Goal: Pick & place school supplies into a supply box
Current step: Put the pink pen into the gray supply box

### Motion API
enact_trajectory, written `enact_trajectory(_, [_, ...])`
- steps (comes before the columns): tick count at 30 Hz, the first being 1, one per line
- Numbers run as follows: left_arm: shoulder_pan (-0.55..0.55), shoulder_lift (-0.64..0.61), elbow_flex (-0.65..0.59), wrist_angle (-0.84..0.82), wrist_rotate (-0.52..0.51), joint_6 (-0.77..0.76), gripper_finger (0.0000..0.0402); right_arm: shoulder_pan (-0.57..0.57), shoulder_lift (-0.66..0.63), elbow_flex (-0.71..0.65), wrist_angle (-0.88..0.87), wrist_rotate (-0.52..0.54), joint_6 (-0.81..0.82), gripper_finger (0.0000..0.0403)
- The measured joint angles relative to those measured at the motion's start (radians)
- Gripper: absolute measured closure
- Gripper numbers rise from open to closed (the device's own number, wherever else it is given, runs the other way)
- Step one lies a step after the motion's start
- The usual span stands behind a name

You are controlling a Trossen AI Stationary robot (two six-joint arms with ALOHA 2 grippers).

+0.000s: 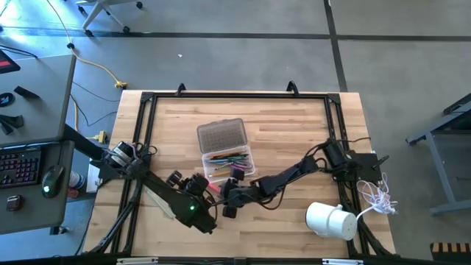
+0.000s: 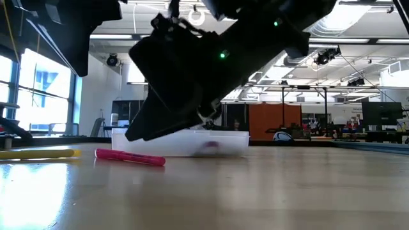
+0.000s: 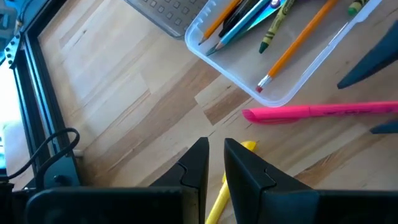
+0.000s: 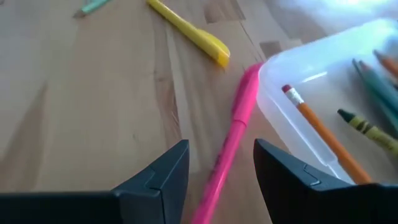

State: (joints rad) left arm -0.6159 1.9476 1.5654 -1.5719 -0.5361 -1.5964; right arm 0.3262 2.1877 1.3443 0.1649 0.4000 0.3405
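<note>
The step in hand looks like the pick of the slim pink highlighter pen (image 4: 227,152), which lies flat on the wooden table (image 1: 287,121) just beside the rounded corner of the small clear plastic supply box (image 4: 323,81). To do it well, the right gripper (image 4: 221,171) should drop straight down with 1 finger on each side of the barrel, keep the box-side finger off the plastic wall, and close only once both pads are level with the pen's middle, so that it does not roll or skid.

The right gripper's jaws stand spread, empty, with the pink pen running lengthwise through the gap between them and out ahead toward the box corner. The box wall sits very near the finger on that side, so clearance there is my main worry.

The left gripper (image 3: 214,165) hovers well above the table with its 2 fingers only a narrow slit apart, pinching nothing. A yellow marker (image 3: 227,186) lies on the wood right under that slit, and the pink pen lies crosswise ahead of them, with the box beyond, already holding several pencils and crayons.
</note>
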Motion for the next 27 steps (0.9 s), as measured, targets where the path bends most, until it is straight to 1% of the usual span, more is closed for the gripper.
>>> enact_trajectory(3, [0.001,0.000,0.000,0.000,0.002,0.021,0.0314,-0.008,0.014,0.000,0.002,-0.022,0.013,0.0241])
enact_trajectory(6, [0.000,0.000,0.000,0.000,-0.001,0.022,0.0314,-0.007,0.027,0.000,0.004,-0.016,-0.005,0.0246])
enact_trajectory(16, [0.000,0.000,0.000,0.000,-0.003,0.047,0.0314,-0.027,0.073,0.004,-0.002,0.005,-0.044,0.0282])
enact_trajectory(20, [0.000,0.000,0.000,0.000,-0.005,0.048,0.0314,-0.032,0.074,0.004,-0.011,-0.026,-0.043,0.0318])
enact_trajectory(24, [0.000,0.000,0.000,0.001,-0.006,0.047,0.0314,-0.033,0.076,0.002,-0.002,-0.065,-0.074,0.0380])
enact_trajectory(26, [0.000,0.000,0.001,0.001,-0.007,0.047,0.0314,-0.034,0.075,0.002,0.005,-0.104,-0.114,0.0392])
enact_trajectory(27, [0.000,0.000,0.001,0.001,-0.008,0.047,0.0314,-0.033,0.069,0.002,0.007,-0.120,-0.136,0.0389])
